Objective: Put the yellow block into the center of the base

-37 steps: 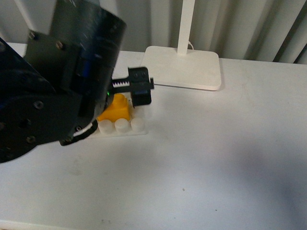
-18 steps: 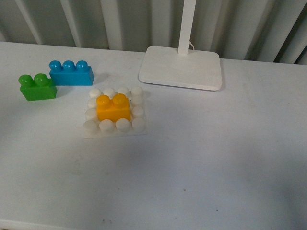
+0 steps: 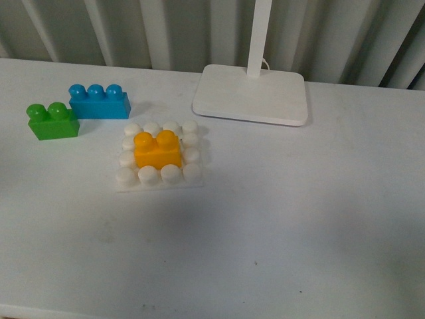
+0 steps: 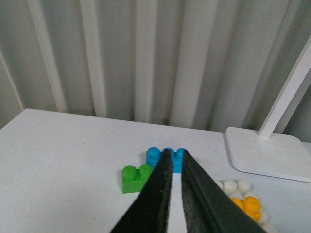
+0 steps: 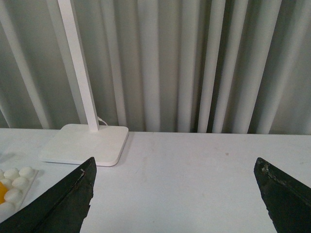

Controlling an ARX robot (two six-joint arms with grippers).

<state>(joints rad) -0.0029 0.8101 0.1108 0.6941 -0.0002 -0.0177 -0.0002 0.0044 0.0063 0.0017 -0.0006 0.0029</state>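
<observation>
The yellow block (image 3: 157,150) is seated in the centre of the base (image 3: 159,158) (white studs ringing it). The left gripper (image 4: 173,160) jaws are nearly together, holding nothing; the right gripper (image 5: 175,187) jaws are spread wide, above the surface (image 3: 279,219).

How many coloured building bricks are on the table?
3: the yellow block seated on the base, the green brick at far left, and the blue brick just behind it. None appear hidden.

Glossy plastic yellow block (image 3: 157,151) on seemingly matt base (image 3: 159,174).
</observation>
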